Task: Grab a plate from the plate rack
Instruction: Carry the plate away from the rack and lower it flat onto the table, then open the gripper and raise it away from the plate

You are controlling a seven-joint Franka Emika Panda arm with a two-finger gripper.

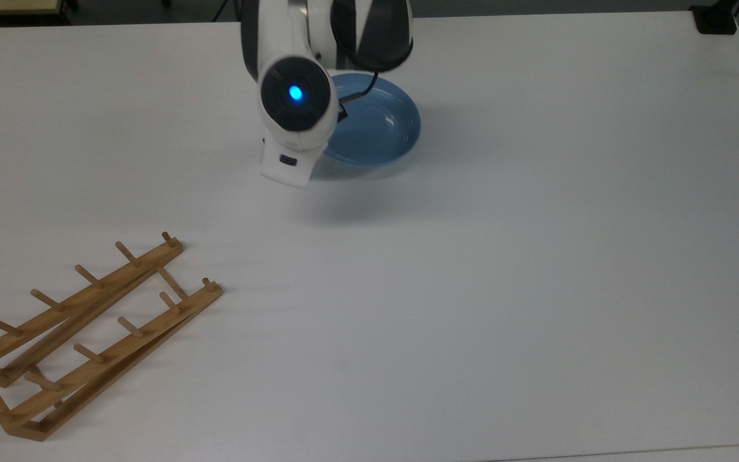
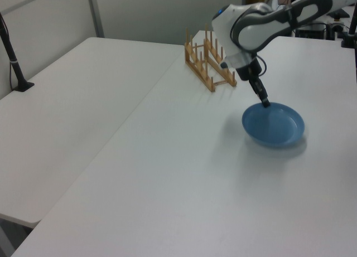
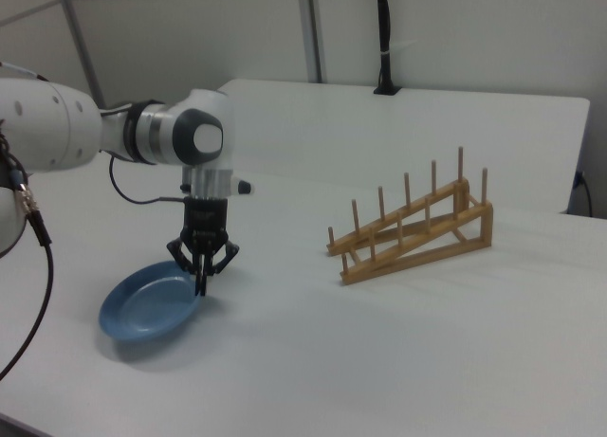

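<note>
Plate: we note the plate (image 1: 379, 125) (image 2: 274, 125) (image 3: 150, 307) as round, shallow, matte blue with a raised rim; it sits low over or on the desk, at about 12 o'clock in the top view, well apart from the rack.
Gripper: we see the gripper (image 2: 265, 103) (image 3: 201, 283), black and two-fingered, pointing down, its fingers drawn narrow and pinching the plate's rim on the side nearest the rack.
Plate rack: the plate rack (image 1: 84, 333) (image 2: 209, 64) (image 3: 413, 230) is light brown wood, two long parallel rails joined by crossbars, each with a row of short upright pegs; no plate stands in it. It lies at about 8 o'clock in the top view.
Arm: the arm (image 1: 296, 90) (image 3: 114, 134) is smooth white with dark joints, and a blue light glows on one round cap in the top view.
Desk: the desk (image 1: 504, 289) is flat, plain white and matte.
</note>
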